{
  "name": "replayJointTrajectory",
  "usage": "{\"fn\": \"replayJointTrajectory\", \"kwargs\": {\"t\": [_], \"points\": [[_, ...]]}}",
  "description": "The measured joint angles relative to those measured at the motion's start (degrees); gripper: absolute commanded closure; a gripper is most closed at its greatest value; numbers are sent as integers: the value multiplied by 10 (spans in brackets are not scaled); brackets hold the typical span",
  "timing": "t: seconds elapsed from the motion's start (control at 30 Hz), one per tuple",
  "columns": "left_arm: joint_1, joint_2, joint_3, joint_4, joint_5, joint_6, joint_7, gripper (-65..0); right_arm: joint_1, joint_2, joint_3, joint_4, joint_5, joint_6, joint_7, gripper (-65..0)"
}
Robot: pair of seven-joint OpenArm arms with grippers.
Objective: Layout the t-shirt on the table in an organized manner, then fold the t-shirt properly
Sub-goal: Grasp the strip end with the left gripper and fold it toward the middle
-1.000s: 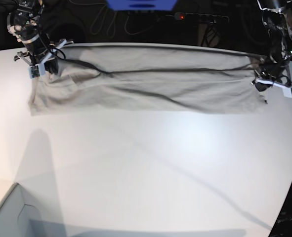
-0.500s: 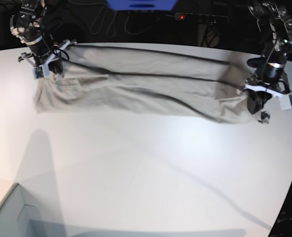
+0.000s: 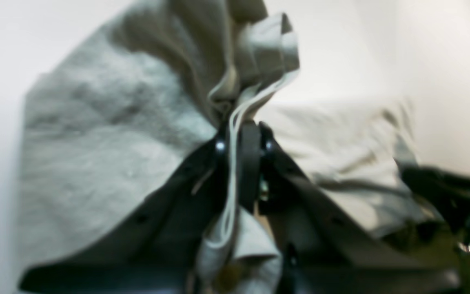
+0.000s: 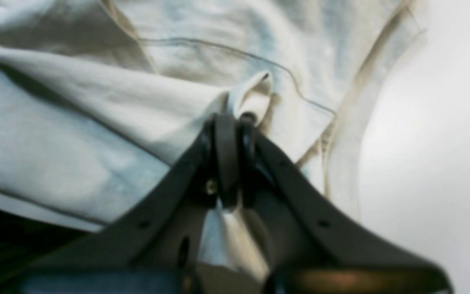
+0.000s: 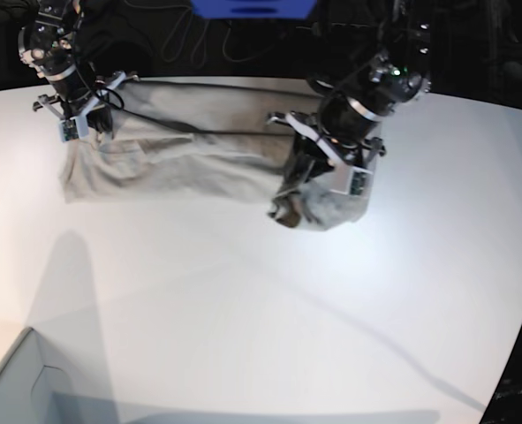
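The light beige-grey t-shirt point(image 5: 181, 163) lies stretched along the far side of the white table point(image 5: 243, 309). My right gripper point(image 5: 88, 124) is shut on its left end near the table's back left; the wrist view shows a fold of cloth point(image 4: 137, 98) pinched between the black fingers point(image 4: 229, 122). My left gripper point(image 5: 309, 181) hangs over the table's middle, shut on the shirt's other end. That end droops in a bunch point(image 5: 318, 208) below it. In the left wrist view, gathered cloth and a pale hem point(image 3: 235, 122) sit between the shut fingers point(image 3: 251, 151).
A pale box corner point(image 5: 13, 389) sits at the front left. A blue object point(image 5: 252, 7) and dark cables point(image 5: 199, 44) lie behind the table's back edge. The table's curved edge runs down the right side point(image 5: 521, 327).
My left gripper has carried the shirt's right end from the far right towards the middle, so the shirt is shorter and bunched there. The right gripper has barely moved.
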Motion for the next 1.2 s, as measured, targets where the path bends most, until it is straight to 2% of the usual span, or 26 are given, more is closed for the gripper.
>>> {"fn": "replayJointTrajectory", "kwargs": {"t": [0.13,0.27,0.53,0.6,0.67,0.73,0.8,0.87,0.97,1.07,1.2], "points": [[-24,24,42,-60,31,0,0,0,0,0,0,0,0,0,0,0],[-47,45,52,-122,55,1,0,0,0,0,0,0,0,0,0,0],[-80,56,52,-185,51,3,4,-9,0,0,0,0,0,0,0,0],[-79,57,53,-183,50,3,5,-66,0,0,0,2,0,0,-1,0],[-80,56,64,-183,51,3,38,-187,0,1,0,2,0,0,-2,0],[-80,55,83,-182,50,3,45,-328,0,0,0,2,0,0,-2,0],[-78,55,97,-162,51,1,50,-443,0,0,0,3,0,0,-2,0],[-77,55,104,-137,49,1,48,-484,0,0,0,3,0,0,-2,0],[-78,55,106,-110,50,0,45,-470,0,0,0,3,0,0,-2,0],[-73,53,100,-77,49,0,51,-420,0,0,0,4,0,0,-2,0],[-70,31,30,-55,42,-9,50,-329,-7,1,0,41,0,0,-2,0]]}}
